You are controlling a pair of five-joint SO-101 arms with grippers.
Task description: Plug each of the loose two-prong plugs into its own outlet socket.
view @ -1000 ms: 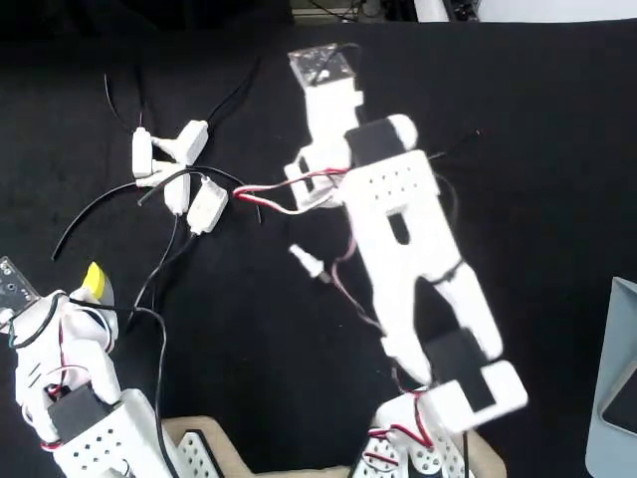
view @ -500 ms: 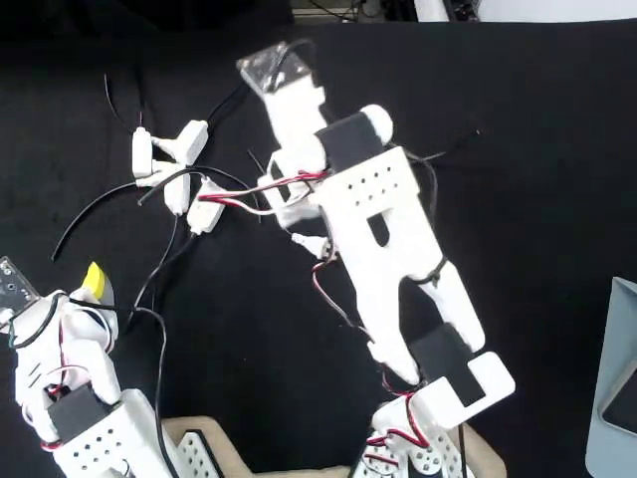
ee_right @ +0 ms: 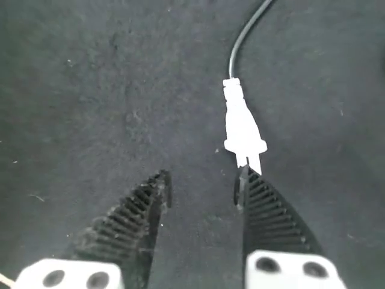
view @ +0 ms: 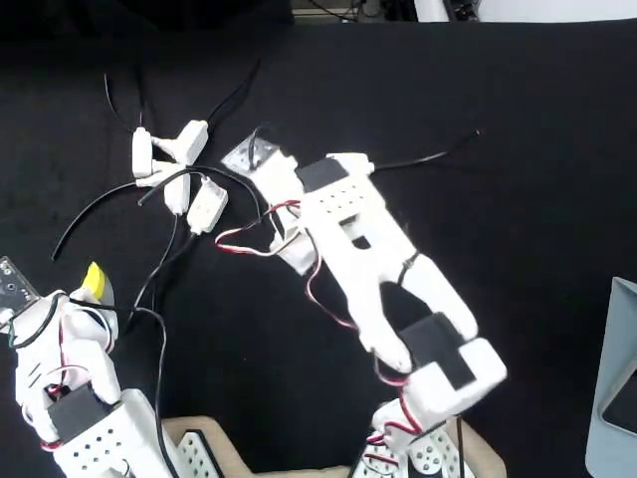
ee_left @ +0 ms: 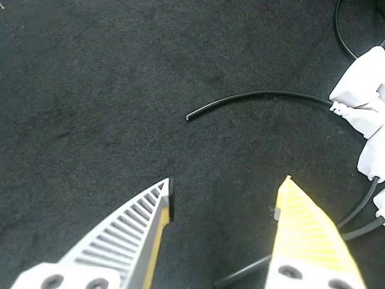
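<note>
**A loose plug is about to be picked up**

The step in hand seems to be the grab of one loose plug [ee_right: 243,129]. The right claw [ee_right: 201,180] is held partly open, low over the black table [view: 537,199]. The white plug lies flat just ahead of one finger tip, with its prongs turned toward that tip. It is not yet between the fingers. So the claw likely needs to be slid sideways until the plug sits in the gap, and then squeezed shut.

The white sockets [view: 189,139] are bunched at about 10 o'clock on the table. Black cords [view: 100,204] are tangled around them and could get snagged. The left claw [ee_left: 227,183] is parked at 9 o'clock, open and empty. A grey box [view: 617,388] is seen at 4 o'clock.
</note>
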